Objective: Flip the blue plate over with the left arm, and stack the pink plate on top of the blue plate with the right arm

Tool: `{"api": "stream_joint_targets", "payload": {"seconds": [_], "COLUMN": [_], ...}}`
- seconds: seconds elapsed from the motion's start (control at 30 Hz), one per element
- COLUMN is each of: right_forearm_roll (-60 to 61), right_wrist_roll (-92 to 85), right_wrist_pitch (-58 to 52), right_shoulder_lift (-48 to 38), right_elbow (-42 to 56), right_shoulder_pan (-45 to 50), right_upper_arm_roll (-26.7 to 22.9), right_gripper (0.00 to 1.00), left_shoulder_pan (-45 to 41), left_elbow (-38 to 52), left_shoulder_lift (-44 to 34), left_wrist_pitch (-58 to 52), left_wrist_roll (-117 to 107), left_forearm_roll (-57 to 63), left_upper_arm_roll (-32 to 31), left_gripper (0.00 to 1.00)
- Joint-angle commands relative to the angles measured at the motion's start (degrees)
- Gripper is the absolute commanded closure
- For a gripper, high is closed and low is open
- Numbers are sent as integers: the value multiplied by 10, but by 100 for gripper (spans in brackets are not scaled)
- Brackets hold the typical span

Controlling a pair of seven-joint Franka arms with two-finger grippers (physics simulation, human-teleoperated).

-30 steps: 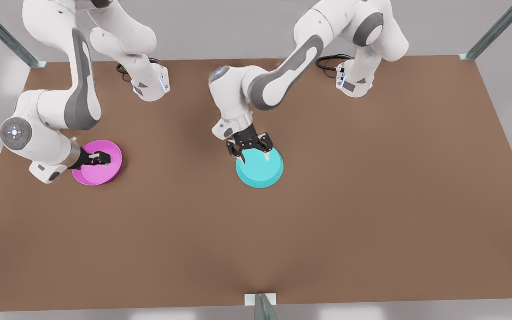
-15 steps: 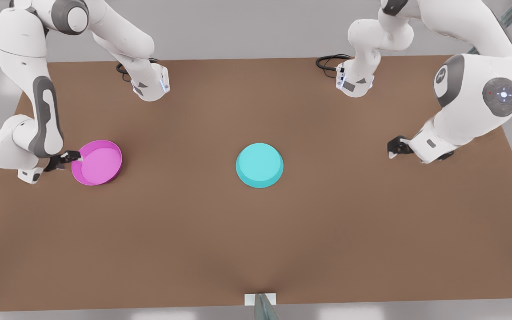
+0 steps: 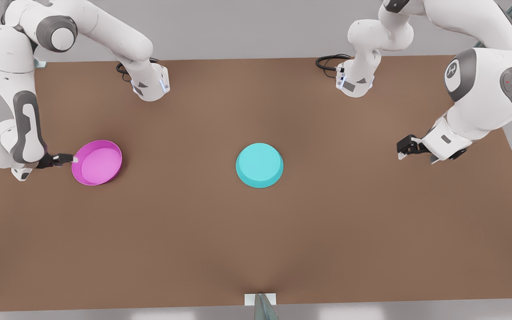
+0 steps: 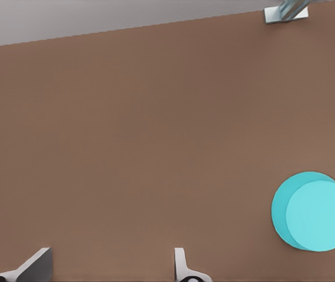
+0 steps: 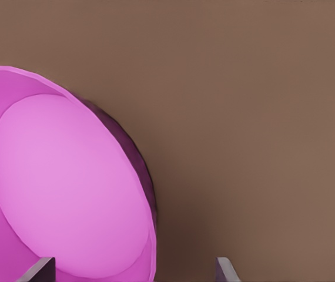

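Beside pink plate (image 3: pixel 97 162) rim, open right gripper (image 3: pixel 73 159), left gripper (image 3: pixel 400 153) waiting apart

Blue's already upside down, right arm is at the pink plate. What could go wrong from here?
1. The right gripper sits open at the pink plate's rim. A thin edge grip may let the plate tilt or slip during the lift.
2. The blue plate lies bottom-up with a flat, plain underside. The pink plate has the same width, so an off-centre placement could slide off.
3. The left gripper waits open over the table at the front view's right, probably out of the carry path.
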Motion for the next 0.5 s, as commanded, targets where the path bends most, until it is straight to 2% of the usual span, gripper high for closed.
{"api": "stream_joint_targets", "payload": {"seconds": [0.0,0.2,0.23,0.3,0.33,0.47], "right_forearm_roll": [0,38,38,37,36,36], "right_wrist_roll": [0,11,8,8,8,8], "right_wrist_pitch": [0,33,27,32,33,34], "right_shoulder_lift": [2,15,14,15,15,15], "right_elbow": [1,-5,-4,-4,-4,-4], "right_shoulder_pan": [-4,-2,-2,-1,0,1], "right_upper_arm_roll": [0,3,3,5,5,6], "right_gripper": [0,0,8,40,45,46], "left_shoulder_pan": [0,-1,-1,-1,-1,-3], "left_elbow": [-1,-5,-5,-9,-12,-16], "left_shoulder_lift": [-1,-2,-2,-5,-5,-6], "left_wrist_pitch": [0,-1,-1,0,0,1], "left_wrist_roll": [-1,-3,-3,-3,-3,-3], "left_forearm_roll": [0,0,0,0,0,0], "left_upper_arm_roll": [0,-6,-6,-7,-7,-7], "left_gripper": [0,0,0,0,0,0]}}
